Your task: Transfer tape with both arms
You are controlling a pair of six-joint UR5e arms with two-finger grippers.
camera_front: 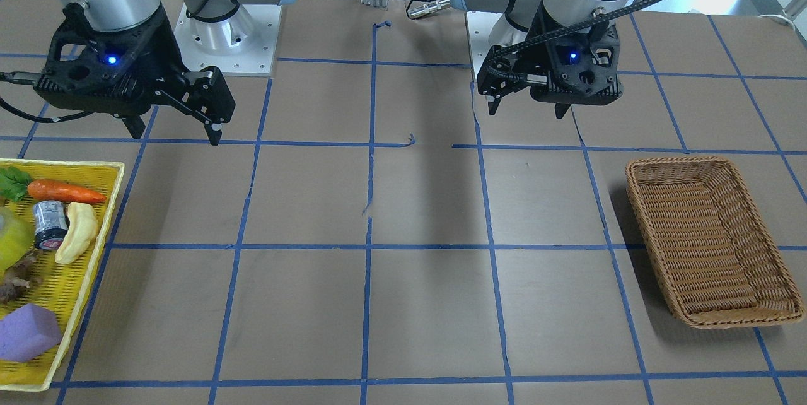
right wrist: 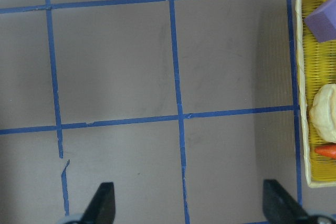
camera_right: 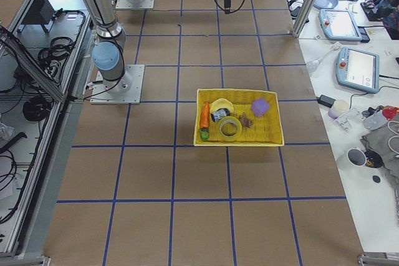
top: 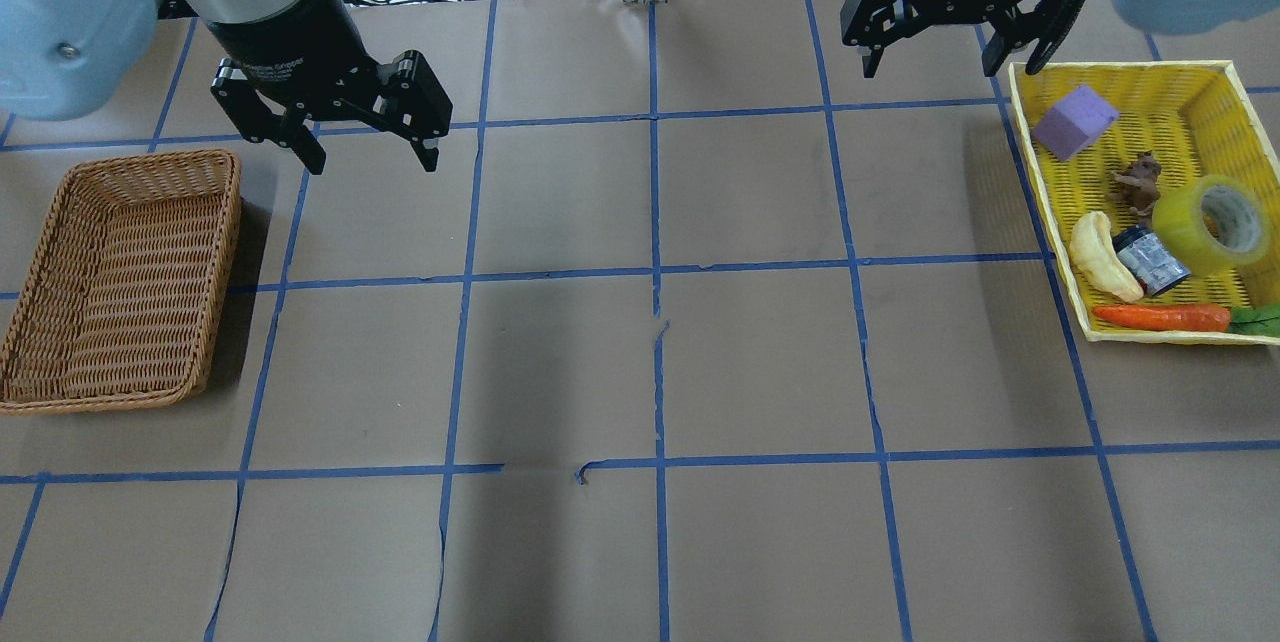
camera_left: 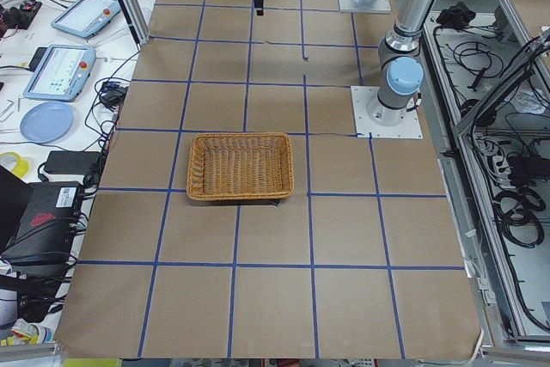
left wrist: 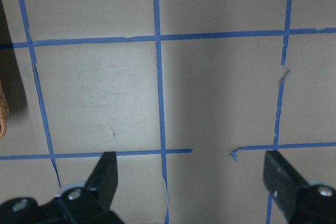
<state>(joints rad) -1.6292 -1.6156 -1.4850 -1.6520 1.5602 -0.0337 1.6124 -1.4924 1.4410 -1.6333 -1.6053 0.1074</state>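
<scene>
Tape (top: 1186, 228) sits in yellow tray (top: 1180, 112) near spread right hand (top: 951, 64); left hand (top: 375, 162) spread too.

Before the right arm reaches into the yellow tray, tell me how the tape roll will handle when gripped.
The tape is a thick wound roll with a core ring, so it probably stays stiff when squeezed. Its glossy surface may be slippery. Being round, it could roll inside the yellow tray if tipped onto its rim.

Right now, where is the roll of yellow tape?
In the overhead view the tape lies in the yellow tray on the robot's right side, next to the small dark jar and the brown figure.
</scene>
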